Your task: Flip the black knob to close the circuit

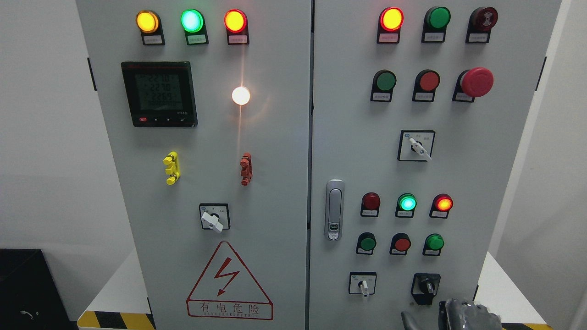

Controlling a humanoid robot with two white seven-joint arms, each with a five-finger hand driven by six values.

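Nearest to us, at the bottom edge right of centre, we see the right hand (463,315): grey, glossy fingers (451,308) rising into frame, with a darker digit (407,320) standing apart to their left. The hand is cropped by the frame, so we cannot tell whether its fingers are spread or curled; it holds nothing we can see, and its fingertips sit just below the knob housing without clearly touching it.

Just above it, low on the right-hand cabinet door (504,183), sits the black knob (428,287) on a black plate. We read its handle's long axis as roughly vertical; which end points we cannot make out.

To its left we note a white-levered selector switch (363,284), lever hanging down. Above come three pushbuttons, then three indicator lamps with the green lamp (407,202) lit. The door latch (334,210) stands upright near the seam.

Higher up we note another selector switch (416,145), lever toward lower right, and the red mushroom stop button (477,82).

On the left door: the hazard triangle (228,283), a digital meter (159,93), a glaring white lamp (240,95).
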